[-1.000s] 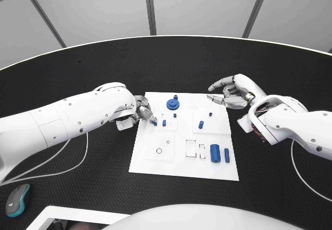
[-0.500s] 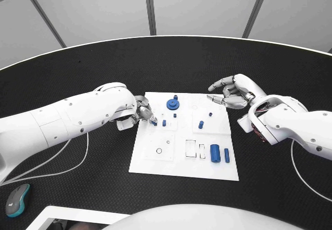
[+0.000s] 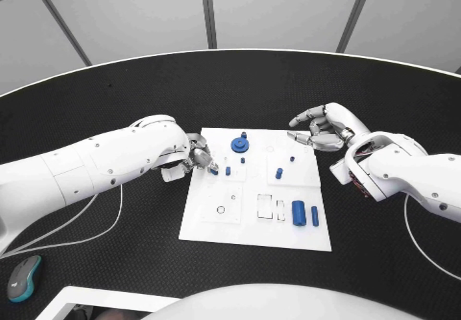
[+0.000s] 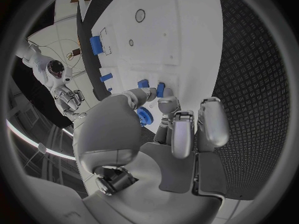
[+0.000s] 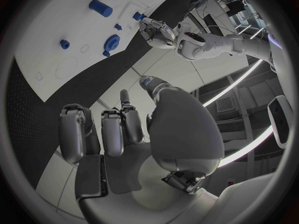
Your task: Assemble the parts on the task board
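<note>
The white task board (image 3: 252, 230) lies mid-table. My left hand (image 3: 197, 159) is at the board's left edge, thumb and a fingertip pinching a small blue peg (image 3: 213, 170) (image 4: 161, 89) down at the board. A second blue peg (image 3: 228, 171) (image 4: 143, 83) stands right beside it. A blue gear (image 3: 240, 145) sits near the far edge, with another blue part (image 3: 280, 173) toward the middle. A blue cylinder (image 3: 299, 213) and a thin blue bar (image 3: 314, 215) lie at the near right. My right hand (image 3: 324, 130) hovers by the board's far right corner, fingers apart and holding nothing.
A ring hole (image 3: 221, 209) and rectangular recesses (image 3: 265, 205) mark the board's near half. A teal and grey mouse (image 3: 21, 277) and a white tray corner (image 3: 96, 300) sit at the near left. Thin white cables (image 3: 96, 220) trail on the table beside each arm.
</note>
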Available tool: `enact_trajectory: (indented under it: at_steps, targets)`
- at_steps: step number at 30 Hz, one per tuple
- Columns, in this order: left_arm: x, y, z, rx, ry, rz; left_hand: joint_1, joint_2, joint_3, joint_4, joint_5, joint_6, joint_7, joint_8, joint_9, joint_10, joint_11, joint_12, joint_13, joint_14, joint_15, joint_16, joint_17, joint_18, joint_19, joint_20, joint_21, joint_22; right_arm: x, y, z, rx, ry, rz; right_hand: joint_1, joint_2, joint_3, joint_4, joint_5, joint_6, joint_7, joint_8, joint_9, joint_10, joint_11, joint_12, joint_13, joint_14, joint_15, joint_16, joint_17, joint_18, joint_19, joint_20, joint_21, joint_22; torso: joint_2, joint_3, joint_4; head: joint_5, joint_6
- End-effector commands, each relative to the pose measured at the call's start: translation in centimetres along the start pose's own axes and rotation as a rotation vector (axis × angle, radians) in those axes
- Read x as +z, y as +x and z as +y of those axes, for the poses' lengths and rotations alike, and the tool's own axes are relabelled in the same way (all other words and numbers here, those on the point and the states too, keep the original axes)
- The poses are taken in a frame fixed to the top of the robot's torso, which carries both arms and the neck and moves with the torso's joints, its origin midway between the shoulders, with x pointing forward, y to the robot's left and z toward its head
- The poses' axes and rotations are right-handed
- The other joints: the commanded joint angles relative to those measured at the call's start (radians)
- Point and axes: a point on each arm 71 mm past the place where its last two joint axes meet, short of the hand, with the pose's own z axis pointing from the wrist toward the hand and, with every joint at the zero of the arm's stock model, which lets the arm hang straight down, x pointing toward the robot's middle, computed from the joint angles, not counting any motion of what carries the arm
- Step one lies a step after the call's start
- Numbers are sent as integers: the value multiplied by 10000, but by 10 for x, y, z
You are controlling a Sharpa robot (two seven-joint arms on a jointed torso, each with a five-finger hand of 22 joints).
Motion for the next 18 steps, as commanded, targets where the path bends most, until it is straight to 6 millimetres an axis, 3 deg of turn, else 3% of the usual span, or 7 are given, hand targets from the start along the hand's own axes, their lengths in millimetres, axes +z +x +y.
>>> enact_trajectory:
  at_steps: [1,18]
  targets:
    - [0,0,0,2,7,-1,-37,68,1192,-1166,31,0,-104,38,22,228,-146,57,8,897,-55,44,2135,-5,18,-43,41,-4,0,0,0,0,-3,2,9,97,-1,33,27,-12,-24,44,6,23,-53,26,1185,901,-71,-31,1940,108,520,-51,-38,1652,2,0,0,10,3]
    - [1,1,0,162,-88,242,-40,31,1237,-1231,16,9,-114,88,38,284,-156,113,79,898,-61,44,2136,-5,17,-57,41,-2,0,0,0,0,6,5,9,97,-1,33,27,-12,-24,44,6,23,-53,26,1185,901,-71,-31,1940,108,520,-51,-38,1652,-6,14,-12,12,-33]
